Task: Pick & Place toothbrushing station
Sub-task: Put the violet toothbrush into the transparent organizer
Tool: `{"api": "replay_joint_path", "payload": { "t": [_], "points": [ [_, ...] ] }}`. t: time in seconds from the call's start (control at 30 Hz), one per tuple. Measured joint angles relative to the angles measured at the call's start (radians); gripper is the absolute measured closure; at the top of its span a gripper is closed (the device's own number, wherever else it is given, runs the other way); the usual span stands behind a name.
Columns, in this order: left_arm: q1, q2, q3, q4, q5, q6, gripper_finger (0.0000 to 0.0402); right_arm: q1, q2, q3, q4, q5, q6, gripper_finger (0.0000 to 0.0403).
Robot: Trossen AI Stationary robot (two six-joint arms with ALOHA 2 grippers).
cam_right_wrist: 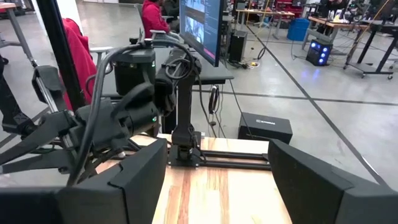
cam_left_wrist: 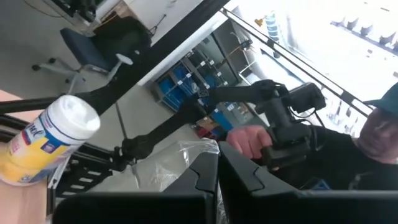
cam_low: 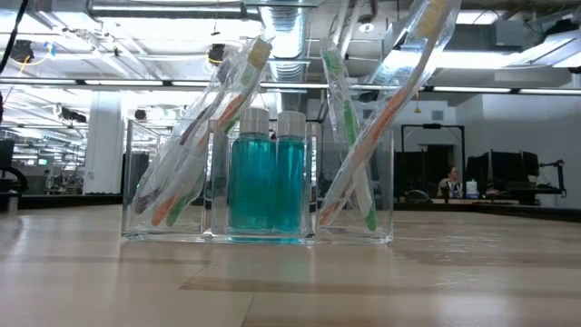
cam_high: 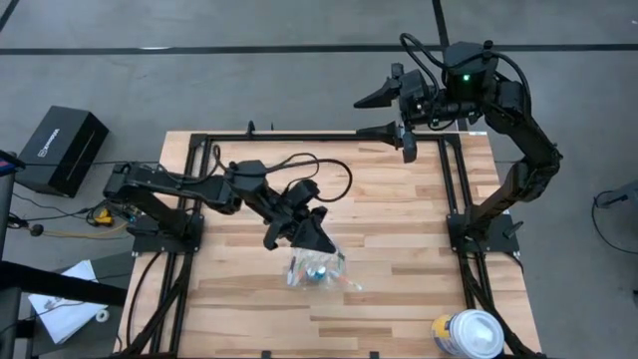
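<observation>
Two arms over the wooden surface (cam_high: 399, 249). Left pincer (cam_high: 311, 237), fingers closed, above the clear holder (cam_high: 317, 269) near centre. Right pincer (cam_high: 384, 113), spread wide and empty, at 1 o'clock. Teal tubes (cam_low: 267, 173) stand mid-holder.

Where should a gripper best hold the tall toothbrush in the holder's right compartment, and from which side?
Probably at the upper end of the toothbrush, from above. It leans in the clear holder with its top well over the rim, while the wall shields its lower part. Its wrapper may be slippery.
</observation>
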Motion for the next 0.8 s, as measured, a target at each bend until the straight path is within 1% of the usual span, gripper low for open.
{"api": "replay_joint_path", "payload": {
  "t": [0.3,0.8],
  "points": [
    [0.003,0.000,0.000,0.007,0.000,0.018,0.0401,0.000,0.000,0.000,-0.008,0.000,-0.004,0.0133],
    [0.008,0.060,-0.001,0.008,0.016,0.070,0.0401,0.000,0.000,0.000,-0.026,0.000,-0.010,0.0133]
  ]
}}
